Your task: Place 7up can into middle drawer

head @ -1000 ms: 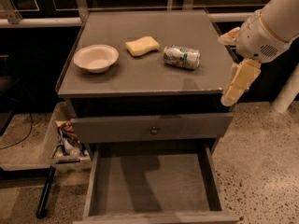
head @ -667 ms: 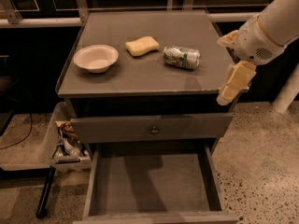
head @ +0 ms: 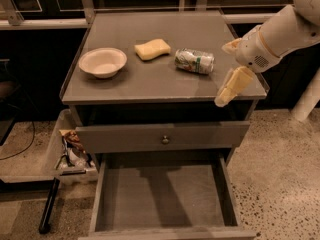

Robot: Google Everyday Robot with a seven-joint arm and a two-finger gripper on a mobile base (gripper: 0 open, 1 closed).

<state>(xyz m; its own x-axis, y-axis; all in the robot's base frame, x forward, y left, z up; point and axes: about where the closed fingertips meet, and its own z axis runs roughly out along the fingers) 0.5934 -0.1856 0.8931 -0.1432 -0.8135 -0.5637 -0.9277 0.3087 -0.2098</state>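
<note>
The 7up can (head: 194, 61), silvery with green markings, lies on its side on the grey cabinet top (head: 150, 84), right of centre. My gripper (head: 223, 75) hangs at the top's right edge, just right of the can and apart from it. It is open and empty, with one pale yellow finger (head: 233, 85) pointing down-left and the other above it. The middle drawer (head: 160, 196) is pulled out below, its flat floor bare.
A yellow sponge (head: 152, 49) lies left of the can and a white bowl (head: 102, 62) stands further left. A shut drawer front with a round knob (head: 165, 139) sits above the open drawer. A bin of clutter (head: 70, 151) stands on the floor at left.
My gripper has moved slightly left and down toward the can's side of the top. The can, sponge, bowl and drawer have not moved.
</note>
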